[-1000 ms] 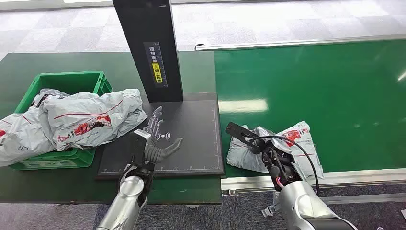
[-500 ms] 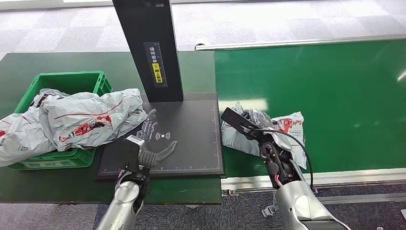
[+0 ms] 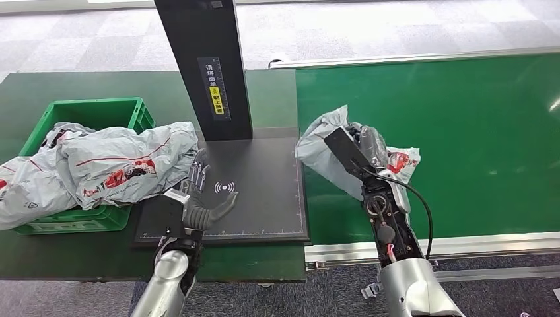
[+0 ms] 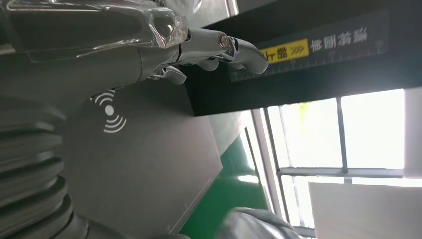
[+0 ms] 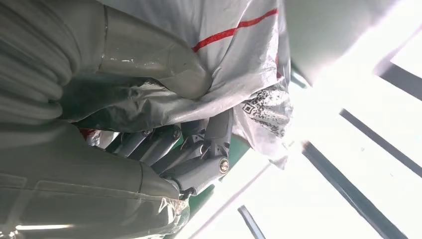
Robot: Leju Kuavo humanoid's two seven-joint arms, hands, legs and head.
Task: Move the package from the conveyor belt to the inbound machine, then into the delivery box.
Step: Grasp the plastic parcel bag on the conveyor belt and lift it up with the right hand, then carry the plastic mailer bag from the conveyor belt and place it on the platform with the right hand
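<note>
Head view, centre right of the frame: the right hand [image 3: 362, 146] grips the package [image 3: 328, 153], a crumpled grey mailer with red print, and holds it off the green conveyor belt [image 3: 462, 132], beside the right edge of the inbound machine [image 3: 264, 191]. Right wrist view confirms the grasp: thumb pressed on one face of the package [image 5: 234, 55], dark fingers [image 5: 199, 149] curled under it. The machine's flat black plate bears a white wireless mark, and its black upright column [image 3: 205, 66], carrying a yellow label, rises at upper centre. Lower left of centre, the left hand [image 3: 201, 210] sits above the near-left part of the plate, fingers spread and extended, holding nothing; whether it touches the plate cannot be determined. Left wrist view shows the same hand [image 4: 149, 50] with fingers stretched toward the column. At left of the frame, the green delivery box [image 3: 92, 112] stands on the dark table, heaped with grey parcels [image 3: 119, 165] spilling over its rim.
</note>
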